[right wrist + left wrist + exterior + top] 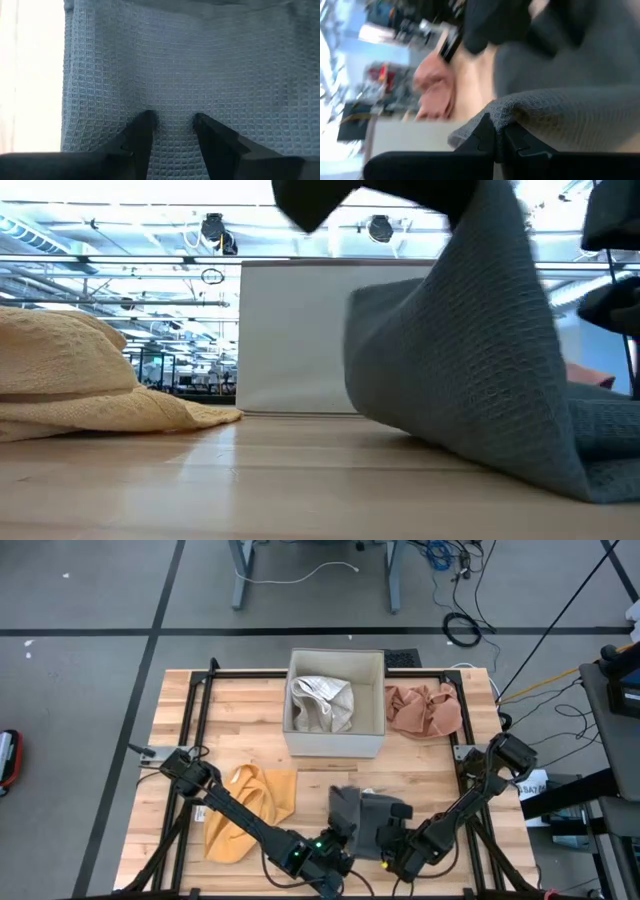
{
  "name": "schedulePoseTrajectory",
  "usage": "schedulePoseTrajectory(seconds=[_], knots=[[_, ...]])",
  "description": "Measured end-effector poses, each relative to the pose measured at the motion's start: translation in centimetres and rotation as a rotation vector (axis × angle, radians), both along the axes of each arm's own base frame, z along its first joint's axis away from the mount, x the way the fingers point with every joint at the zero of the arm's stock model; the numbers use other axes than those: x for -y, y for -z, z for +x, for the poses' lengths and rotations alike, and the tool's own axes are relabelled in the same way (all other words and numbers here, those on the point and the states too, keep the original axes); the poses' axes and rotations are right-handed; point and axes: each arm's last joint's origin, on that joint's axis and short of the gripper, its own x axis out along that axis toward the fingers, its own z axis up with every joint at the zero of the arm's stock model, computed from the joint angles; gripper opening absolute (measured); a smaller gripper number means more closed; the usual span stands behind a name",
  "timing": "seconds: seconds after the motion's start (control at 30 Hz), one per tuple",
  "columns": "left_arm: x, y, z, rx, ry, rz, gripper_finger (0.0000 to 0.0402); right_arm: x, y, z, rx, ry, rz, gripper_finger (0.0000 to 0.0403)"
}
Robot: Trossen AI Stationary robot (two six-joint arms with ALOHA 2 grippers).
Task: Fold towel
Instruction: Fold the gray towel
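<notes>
A grey waffle-weave towel (368,815) lies near the table's front edge at the centre, with one part raised (470,350). My left gripper (340,838) reaches in from the near left and is shut on that raised part (498,134). My right gripper (393,843) comes from the right. It stands half open over the flat part of the towel (172,75), fingertips down on the cloth. A yellow towel (250,810) lies bunched on the wood to the left. My left gripper pinches a rolled edge of the grey towel (507,107) between its two shut fingers, coming in slanted slightly downward from the near left. The cloth hangs from the fingers in a slack sheet, its lower part on the table (600,465). My right gripper sets its two spread fingertips (148,120) on the towel's flat face (172,112), slanting down from above. The cloth under them lies on the table, with some of it pinched between the fingers.
A white open box (335,740) with a pale towel inside (322,703) stands at the table's far middle. A pink towel (423,708) lies to its right. A black frame (200,680) runs around the table's edges. Bare wood shows between the yellow and grey towels.
</notes>
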Motion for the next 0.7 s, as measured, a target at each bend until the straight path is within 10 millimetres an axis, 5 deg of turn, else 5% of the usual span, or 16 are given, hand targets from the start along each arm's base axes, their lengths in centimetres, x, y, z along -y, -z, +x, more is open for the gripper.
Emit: schedulePoseTrajectory(seconds=[0.5, 0.7], knots=[[-2.2, -0.4, 2.4, -0.013, 0.134, -0.140, 0.0003, 0.9, -0.2, 1.8, 0.049, -0.090, -0.036, 0.0141], [-3.1, -0.5, 3.0, -0.005, 0.118, -0.149, 0.0003, -0.3, -2.4, 1.3, 0.037, -0.096, -0.002, 0.0141]])
